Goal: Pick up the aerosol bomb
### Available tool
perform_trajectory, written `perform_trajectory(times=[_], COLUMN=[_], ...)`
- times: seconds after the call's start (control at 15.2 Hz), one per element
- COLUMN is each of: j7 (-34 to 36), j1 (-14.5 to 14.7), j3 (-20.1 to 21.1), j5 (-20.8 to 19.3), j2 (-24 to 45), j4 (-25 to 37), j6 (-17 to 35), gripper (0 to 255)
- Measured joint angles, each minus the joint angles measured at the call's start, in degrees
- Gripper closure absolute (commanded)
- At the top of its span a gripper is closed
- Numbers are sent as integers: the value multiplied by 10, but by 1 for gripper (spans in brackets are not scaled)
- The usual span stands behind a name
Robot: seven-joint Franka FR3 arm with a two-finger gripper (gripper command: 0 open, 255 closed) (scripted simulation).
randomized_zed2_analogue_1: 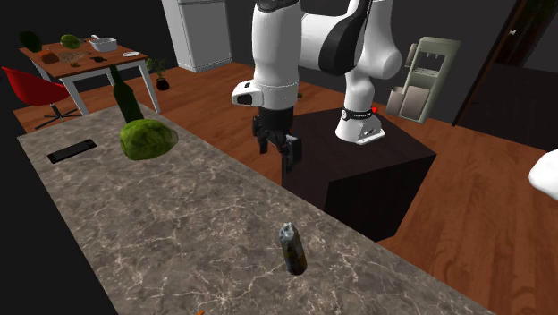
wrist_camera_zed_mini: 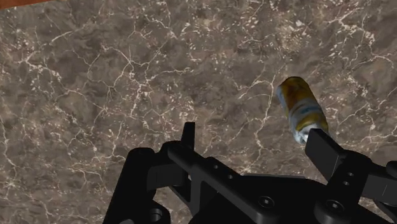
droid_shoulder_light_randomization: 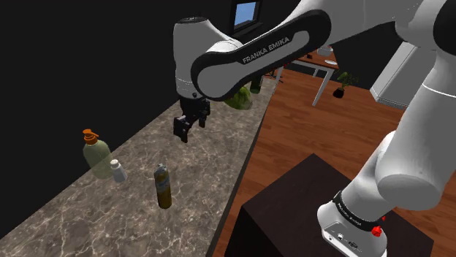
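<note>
Aerosol can (droid_shoulder_light_randomization: 163, 186) stands on marble counter (droid_shoulder_light_randomization: 88, 219), untouched. Gripper (droid_shoulder_light_randomization: 186, 128) hovers farther along, fingers spread, empty. Approach step; next likely needs centring over can, then descending.

Aerosol can (droid_shoulder_light_randomization: 163, 186) on counter (droid_shoulder_light_randomization: 88, 219), large bottle (droid_shoulder_light_randomization: 96, 155) and small bottle (droid_shoulder_light_randomization: 117, 170) toward the shoulder view's left, end effector (droid_shoulder_light_randomization: 184, 135) above, apart.

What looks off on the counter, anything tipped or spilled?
Nothing stands out. The can stands upright on the counter, with no spill or damage visible. The gripper is open above the counter, clear of the can.
</note>
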Motion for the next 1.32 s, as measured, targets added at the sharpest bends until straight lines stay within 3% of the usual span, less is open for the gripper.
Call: perform_trajectory(times=[0.79,1.25,1.32], j7=[66,76,76], j1=[96,109,109], j3=[2,-8,-9], j5=[-80,-96,-97], j2=[231,271,273], j4=[183,191,190], j6=[4,34,36], gripper=[0,0,255])
